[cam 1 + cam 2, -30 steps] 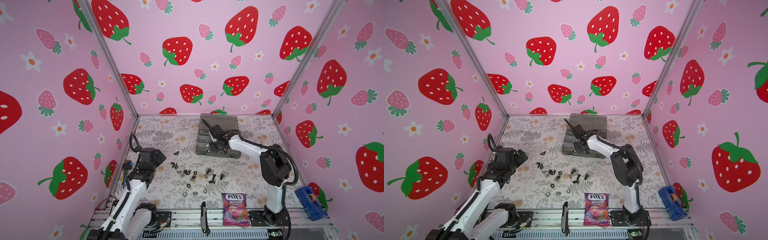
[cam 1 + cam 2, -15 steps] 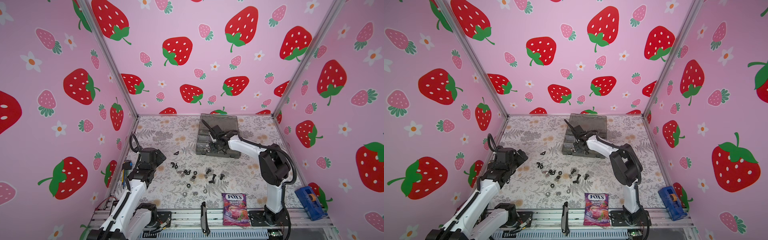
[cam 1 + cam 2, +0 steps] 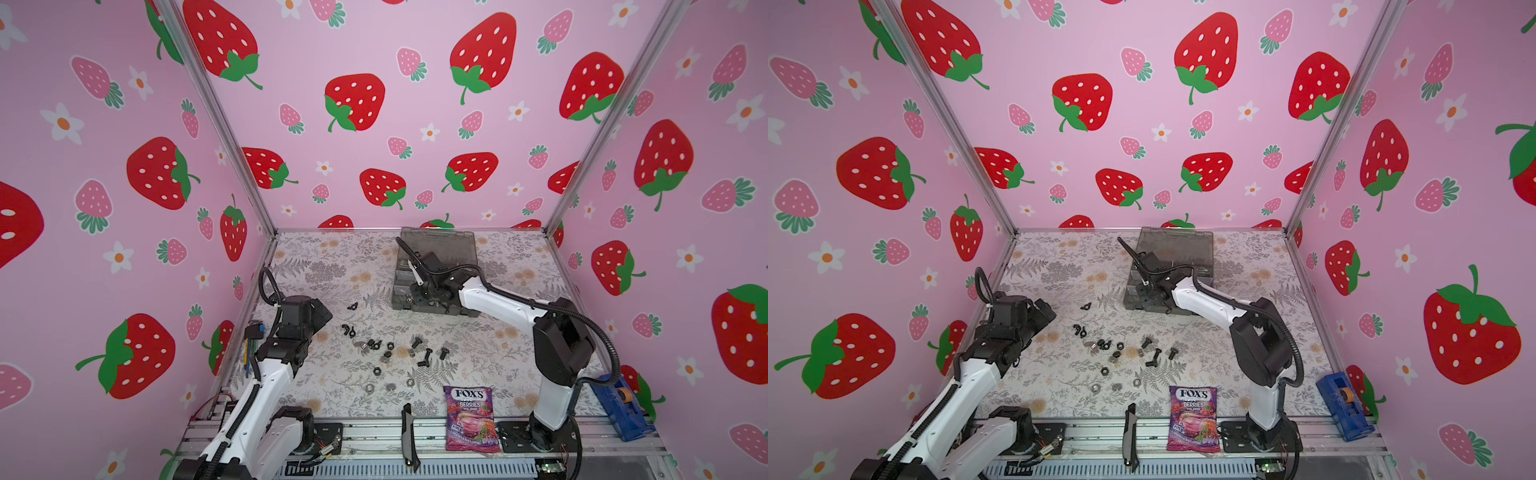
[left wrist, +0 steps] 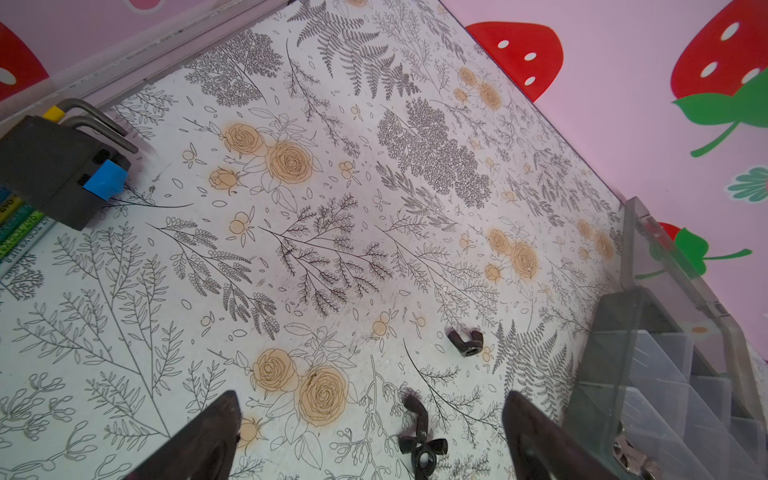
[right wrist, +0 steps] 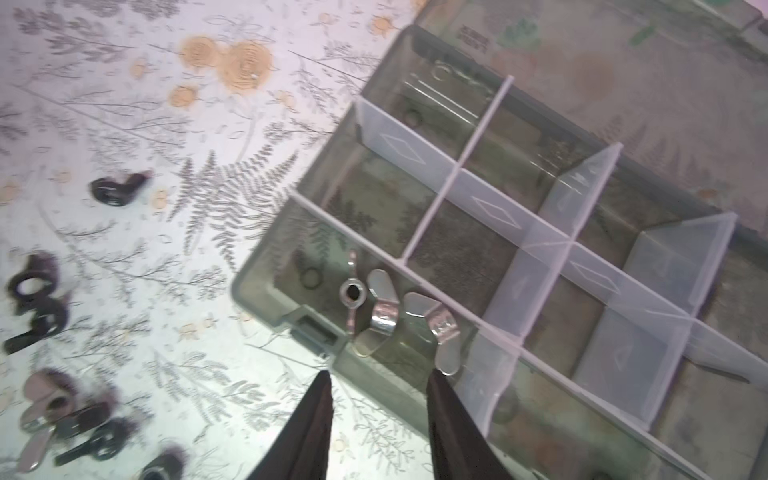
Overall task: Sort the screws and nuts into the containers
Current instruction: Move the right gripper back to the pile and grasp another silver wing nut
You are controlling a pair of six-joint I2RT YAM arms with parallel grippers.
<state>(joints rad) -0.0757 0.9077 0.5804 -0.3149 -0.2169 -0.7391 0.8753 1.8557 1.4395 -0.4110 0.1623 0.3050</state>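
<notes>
Both right gripper jaws spread, empty, at box corner cell | silver nuts lie inside | left gripper gaping above black nuts | screws loose on table | next: rise clear of dividers; screws need a separate cell.

I hold my right gripper over the front compartments of the smoky organiser box at the rear of the floral table, my left gripper at the left edge, nuts and screws scattered between them, a purple candy bag lying in front.
</notes>
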